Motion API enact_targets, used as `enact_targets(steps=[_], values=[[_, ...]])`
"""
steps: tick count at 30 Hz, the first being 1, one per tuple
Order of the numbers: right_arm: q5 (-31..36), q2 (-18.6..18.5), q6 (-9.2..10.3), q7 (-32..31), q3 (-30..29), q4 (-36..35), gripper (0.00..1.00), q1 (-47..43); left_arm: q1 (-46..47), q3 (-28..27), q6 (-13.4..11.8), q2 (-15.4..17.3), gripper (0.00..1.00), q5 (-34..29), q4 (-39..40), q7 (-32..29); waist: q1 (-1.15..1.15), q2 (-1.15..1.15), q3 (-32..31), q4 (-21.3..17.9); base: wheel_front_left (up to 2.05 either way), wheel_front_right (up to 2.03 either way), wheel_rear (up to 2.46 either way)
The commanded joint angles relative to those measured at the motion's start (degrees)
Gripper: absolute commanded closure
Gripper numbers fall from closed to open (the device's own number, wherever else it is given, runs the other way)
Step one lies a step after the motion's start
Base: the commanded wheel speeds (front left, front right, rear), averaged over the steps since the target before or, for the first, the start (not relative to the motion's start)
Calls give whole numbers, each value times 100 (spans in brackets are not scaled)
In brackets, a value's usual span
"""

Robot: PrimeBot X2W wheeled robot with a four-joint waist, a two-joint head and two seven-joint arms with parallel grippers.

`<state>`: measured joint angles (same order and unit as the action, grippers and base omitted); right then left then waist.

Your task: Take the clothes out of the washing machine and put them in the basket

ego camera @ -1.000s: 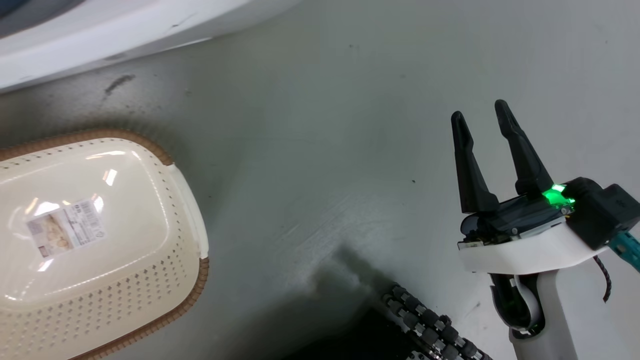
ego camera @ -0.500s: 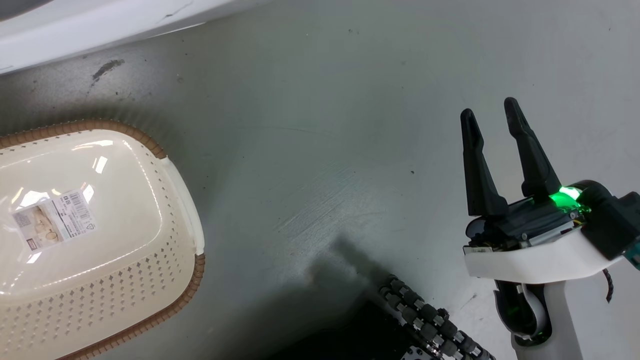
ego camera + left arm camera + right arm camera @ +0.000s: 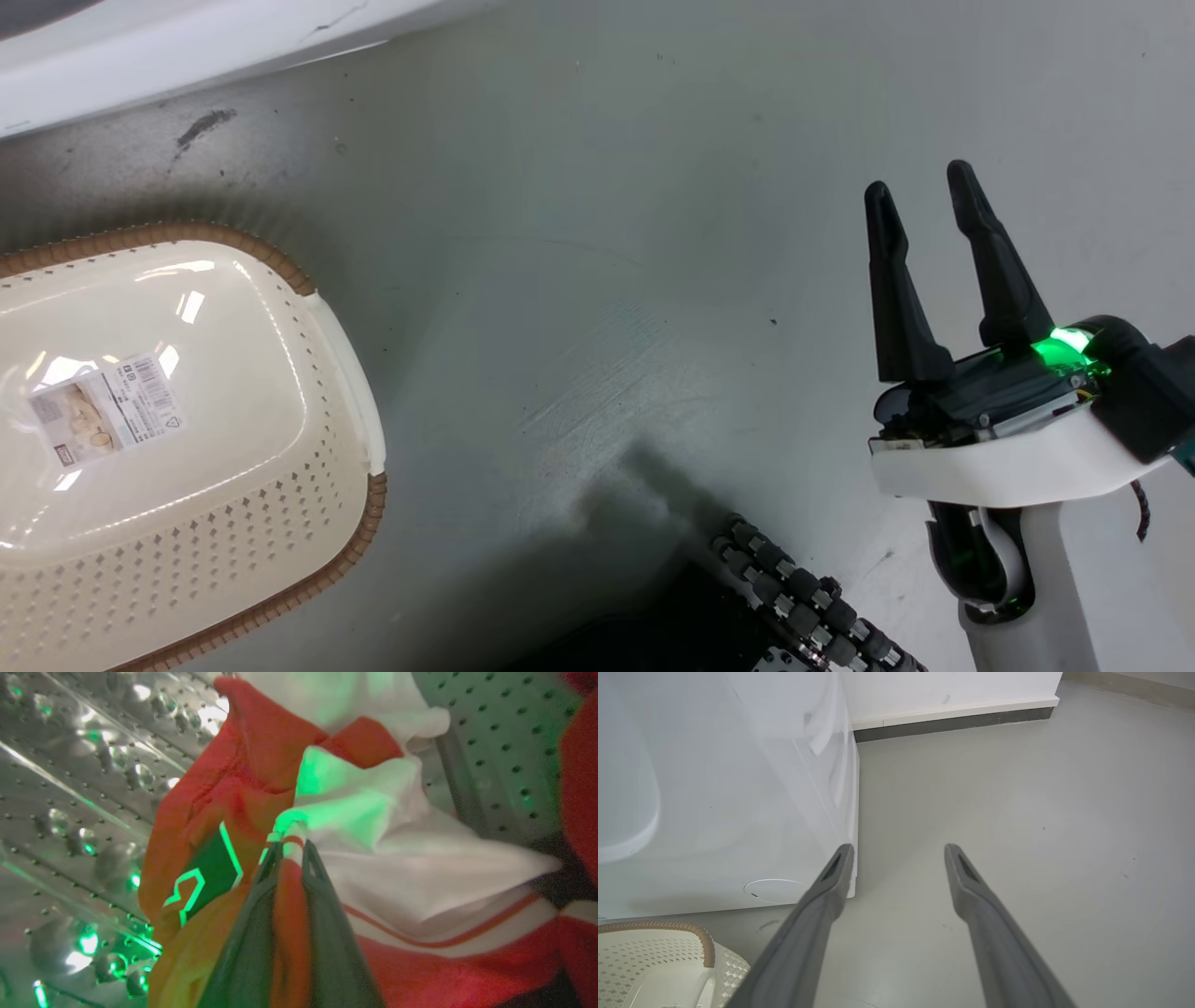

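The left pincer (image 3: pixel 289 847) is inside the perforated steel drum (image 3: pixel 70 788) of the large white front-loading washing machine (image 3: pixel 714 788). Its two dark fingers (image 3: pixel 247 952) are clenched on a raised fold of the soft red and white garment with thin stripes (image 3: pixel 397 868), with red fabric pinched between them. This garment lies crumpled against the drum wall. A piece of plain bright red fabric (image 3: pixel 579 788) shows at the right edge of the drum; its extent cannot be determined.

The right pincer (image 3: pixel 920 182) is released, fingers spread apart and holding nothing, above the grey floor (image 3: pixel 607 233). It is well to the right of the cream oval plastic laundry basket (image 3: pixel 233 532). The basket, with perforated sides and a brown woven-look rim, stands on the floor near the machine's base. A barcode sticker (image 3: pixel 103 420) lies on its bottom.
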<state>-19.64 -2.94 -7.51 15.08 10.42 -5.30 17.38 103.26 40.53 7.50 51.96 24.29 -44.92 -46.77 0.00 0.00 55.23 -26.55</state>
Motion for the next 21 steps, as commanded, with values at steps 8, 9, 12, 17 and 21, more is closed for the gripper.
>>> enact_targets(steps=[8,9,12,17,21], values=[[164,9,4,13,-314,169,0,176,-458,211,-46,-179,100,-105,-18,1573,0,0,-477,327,0,0,0],[208,8,4,14,-362,188,0,183,-549,212,-70,-251,100,-85,-77,1788,0,0,-568,388,0,0,0],[341,6,4,13,-494,242,0,162,-860,187,-150,-482,100,27,-284,2368,0,0,-863,548,0,0,0],[614,6,5,13,-767,335,0,-8,-1554,85,-321,-1011,100,323,-584,3370,0,0,-1398,869,0,0,0],[936,2,5,13,-1051,363,0,-210,-2506,105,-508,-1597,100,488,-772,4681,0,0,-2045,1218,0,0,0]])
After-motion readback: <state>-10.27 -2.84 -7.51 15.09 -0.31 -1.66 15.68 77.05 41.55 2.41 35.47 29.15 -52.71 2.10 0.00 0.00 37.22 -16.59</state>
